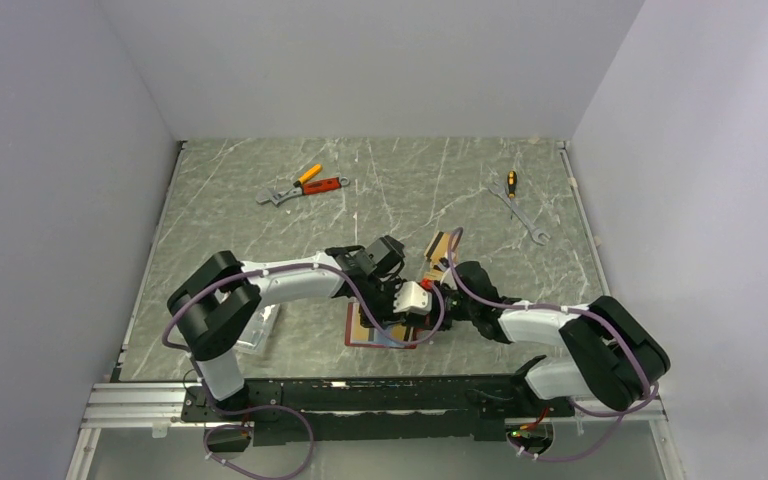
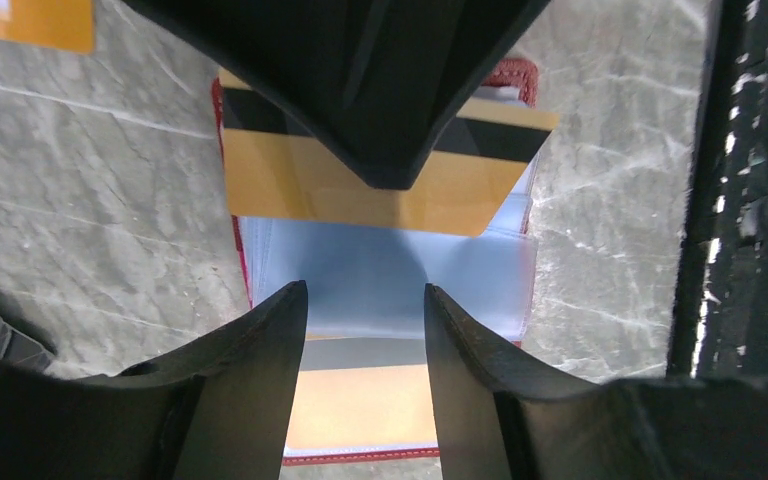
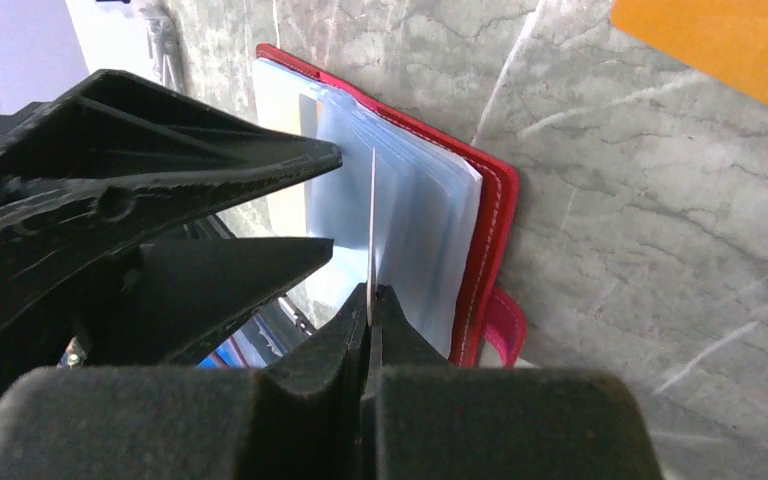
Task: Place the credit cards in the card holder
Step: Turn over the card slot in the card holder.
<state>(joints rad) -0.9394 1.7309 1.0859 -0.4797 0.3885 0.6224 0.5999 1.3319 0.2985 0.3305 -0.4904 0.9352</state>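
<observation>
We are looking at the card holder (image 3: 497, 225) lying open on the table (image 1: 250, 230) near its front edge, between the two arms. Its red rim is framing a fan of bluish clear sleeves. The right gripper (image 3: 371, 292) is carrying one of the credit cards, the held card (image 2: 290, 185), with its fingers clamped tight on it. The card's leading edge is meeting the sleeves, and we cannot tell whether it is inside a pocket. The left gripper (image 2: 363, 295) is hovering over the sleeves with its fingers apart and nothing between them.

Room is running tight here: the two grippers are facing each other almost nose to nose above the holder. Just past them a loose card (image 1: 441, 250) is lying flat on bare stone.

The right wrist view is giving us the held card only edge-on, as a thin pale line. The left wrist view is showing its face — orange with a dark stripe — and a stored card (image 2: 360, 405) sitting in a nearer sleeve. Only the top view is taking in the pliers (image 1: 305, 185) and the wrench (image 1: 527, 218) — both well apart from the holder, towards the back wall.
</observation>
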